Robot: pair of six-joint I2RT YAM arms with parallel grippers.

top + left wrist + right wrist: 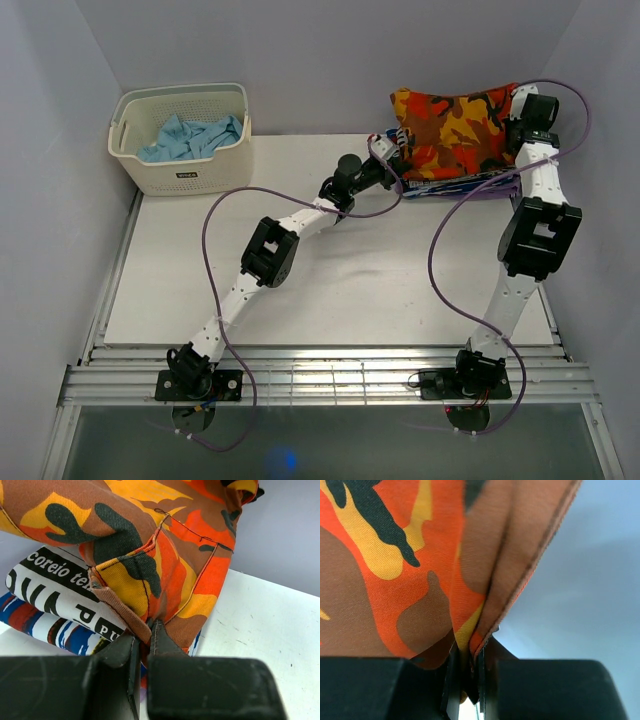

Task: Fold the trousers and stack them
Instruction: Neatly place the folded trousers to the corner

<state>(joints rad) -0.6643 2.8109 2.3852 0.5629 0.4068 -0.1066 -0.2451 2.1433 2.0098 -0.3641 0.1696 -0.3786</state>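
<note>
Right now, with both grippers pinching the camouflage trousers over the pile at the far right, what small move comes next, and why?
Probably lower both grippers together until the trousers lie on the folded stack. The left gripper and right gripper are each shut on an edge, and the cloth is held up over the lettered garment, not yet flat.

Trousers [455,130] draping over stack [450,186] at far right; basket [220,170] sitting far left, cloth [190,138] lying inside.
</note>
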